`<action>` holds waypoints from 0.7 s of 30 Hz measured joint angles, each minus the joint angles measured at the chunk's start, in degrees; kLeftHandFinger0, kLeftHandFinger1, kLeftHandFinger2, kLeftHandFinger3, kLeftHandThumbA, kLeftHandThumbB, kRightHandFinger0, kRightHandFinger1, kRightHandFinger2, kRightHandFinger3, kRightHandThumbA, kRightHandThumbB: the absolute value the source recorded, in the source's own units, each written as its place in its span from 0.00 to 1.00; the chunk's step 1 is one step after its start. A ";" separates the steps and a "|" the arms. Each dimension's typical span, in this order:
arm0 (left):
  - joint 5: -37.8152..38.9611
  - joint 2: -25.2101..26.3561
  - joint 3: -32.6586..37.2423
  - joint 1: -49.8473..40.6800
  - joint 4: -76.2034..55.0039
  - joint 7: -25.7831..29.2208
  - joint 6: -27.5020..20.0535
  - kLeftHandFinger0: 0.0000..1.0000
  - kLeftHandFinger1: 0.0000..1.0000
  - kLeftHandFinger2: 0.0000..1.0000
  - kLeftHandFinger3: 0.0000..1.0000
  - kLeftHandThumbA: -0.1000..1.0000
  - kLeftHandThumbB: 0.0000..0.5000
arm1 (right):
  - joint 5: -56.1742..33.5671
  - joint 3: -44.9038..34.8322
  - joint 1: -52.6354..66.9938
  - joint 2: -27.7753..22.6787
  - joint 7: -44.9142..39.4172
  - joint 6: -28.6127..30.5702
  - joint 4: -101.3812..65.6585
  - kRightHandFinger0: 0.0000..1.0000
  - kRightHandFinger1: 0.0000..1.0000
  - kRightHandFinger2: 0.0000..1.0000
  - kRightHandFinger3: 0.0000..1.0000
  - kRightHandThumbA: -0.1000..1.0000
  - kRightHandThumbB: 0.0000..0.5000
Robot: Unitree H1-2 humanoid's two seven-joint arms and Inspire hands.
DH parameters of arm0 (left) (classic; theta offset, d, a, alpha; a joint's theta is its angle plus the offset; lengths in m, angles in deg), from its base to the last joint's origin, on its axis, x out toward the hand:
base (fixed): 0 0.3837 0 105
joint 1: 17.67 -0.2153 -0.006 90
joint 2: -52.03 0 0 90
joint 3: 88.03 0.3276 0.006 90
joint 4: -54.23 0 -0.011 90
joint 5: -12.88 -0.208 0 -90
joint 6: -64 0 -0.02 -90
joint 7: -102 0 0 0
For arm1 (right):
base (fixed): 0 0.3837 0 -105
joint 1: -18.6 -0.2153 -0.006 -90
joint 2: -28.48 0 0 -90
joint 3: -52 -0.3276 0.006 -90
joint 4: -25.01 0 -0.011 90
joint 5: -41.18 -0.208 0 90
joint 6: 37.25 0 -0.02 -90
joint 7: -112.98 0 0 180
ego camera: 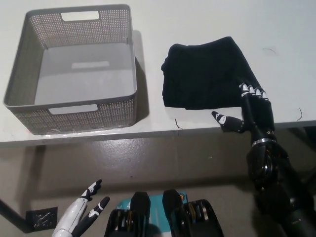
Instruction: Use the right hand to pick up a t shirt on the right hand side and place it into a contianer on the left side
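Risk lies in the black right hand, fingers spread and gripping nothing at the near right corner of the folded black t-shirt, pinching one layer so it unfolds short of the grey perforated plastic basket far left, while the white left hand rests open low.

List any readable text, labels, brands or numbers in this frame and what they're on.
None can be read.
Basket: plain grey mesh, no label showing.
T-shirt: plain black, no print or tag in view.
Table: bare white top, no markings.
Right hand: only white patches on the black fingers, no lettering.
Left hand: no lettering.
Teal thing on the floor: mostly hidden, any print is too small to tell.
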 measured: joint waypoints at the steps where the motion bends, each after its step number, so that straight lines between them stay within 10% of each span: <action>1: -0.01 0.00 0.00 0.01 0.00 0.00 0.00 0.94 0.95 1.00 1.00 1.00 0.67 | 0.00 0.20 -0.41 0.20 0.19 0.01 0.73 1.00 1.00 1.00 1.00 1.00 0.90; 15: -0.43 0.02 0.00 0.03 -0.73 -0.04 0.01 0.97 0.95 1.00 1.00 1.00 0.68 | -1.04 1.72 -6.83 3.33 3.43 2.02 10.54 1.00 1.00 1.00 1.00 1.00 0.83; 18: -0.42 0.02 0.00 0.03 -0.80 -0.09 0.00 1.00 0.98 1.00 1.00 1.00 0.68 | -1.86 1.65 -7.70 3.55 4.61 3.70 12.84 1.00 1.00 1.00 1.00 0.87 0.70; 21: -0.39 0.03 -0.02 0.02 -0.80 -0.29 0.01 0.98 0.96 1.00 1.00 1.00 0.73 | -3.20 1.13 -7.96 3.74 6.28 6.82 15.14 1.00 1.00 1.00 1.00 0.36 0.21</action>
